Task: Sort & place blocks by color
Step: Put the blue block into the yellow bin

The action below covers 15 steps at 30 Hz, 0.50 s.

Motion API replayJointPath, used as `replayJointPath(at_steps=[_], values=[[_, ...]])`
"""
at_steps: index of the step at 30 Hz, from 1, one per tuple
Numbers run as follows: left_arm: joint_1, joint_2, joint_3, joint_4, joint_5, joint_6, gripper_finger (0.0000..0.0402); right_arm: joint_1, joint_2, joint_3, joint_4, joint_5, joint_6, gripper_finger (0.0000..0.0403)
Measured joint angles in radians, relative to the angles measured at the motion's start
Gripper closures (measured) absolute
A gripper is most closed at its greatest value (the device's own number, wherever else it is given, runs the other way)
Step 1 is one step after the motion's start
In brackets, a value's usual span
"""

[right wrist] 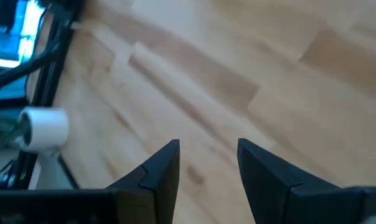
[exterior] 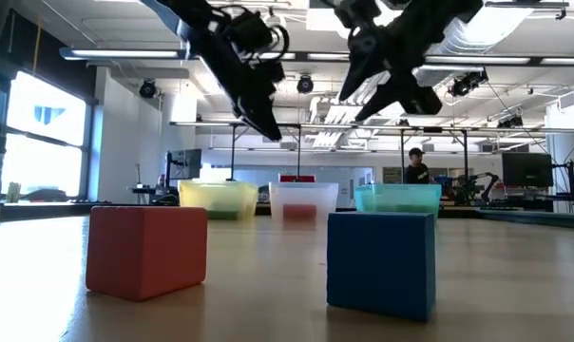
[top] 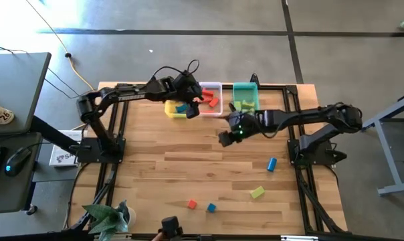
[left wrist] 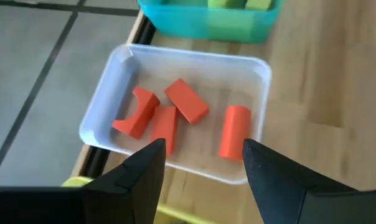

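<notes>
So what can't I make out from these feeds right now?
- Yellow tray contents: the left tool covers most of it in the high view; the low view shows only its hazy wall.
- Teal tray: cut off by the left wrist view's edge, so its green blocks can't be counted.
- Loose blue block and green block: too small in the high view to show fine detail.
- Right tool: open over bare table.

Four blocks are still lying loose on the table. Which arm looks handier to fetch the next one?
Probably the right. Its open, empty right gripper hangs over bare table nearer the loose blue cylinder and green block, while the left gripper is up over the trays.
</notes>
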<state>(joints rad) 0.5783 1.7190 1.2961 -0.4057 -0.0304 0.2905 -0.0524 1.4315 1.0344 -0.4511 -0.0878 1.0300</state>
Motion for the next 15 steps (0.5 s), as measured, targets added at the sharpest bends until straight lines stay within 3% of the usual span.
replayJointPath(at_steps=[8, 15], values=[[-0.059, -0.168, 0.0, -0.203, 0.0, -0.115, 0.0202, 0.112, 0.005, 0.0, 0.016, -0.001, 0.018, 0.0253], [-0.137, -0.277, 0.0, -0.394, 0.013, -0.3, 0.0202, 0.189, 0.005, 0.0, 0.055, 0.016, -0.017, 0.0217]])
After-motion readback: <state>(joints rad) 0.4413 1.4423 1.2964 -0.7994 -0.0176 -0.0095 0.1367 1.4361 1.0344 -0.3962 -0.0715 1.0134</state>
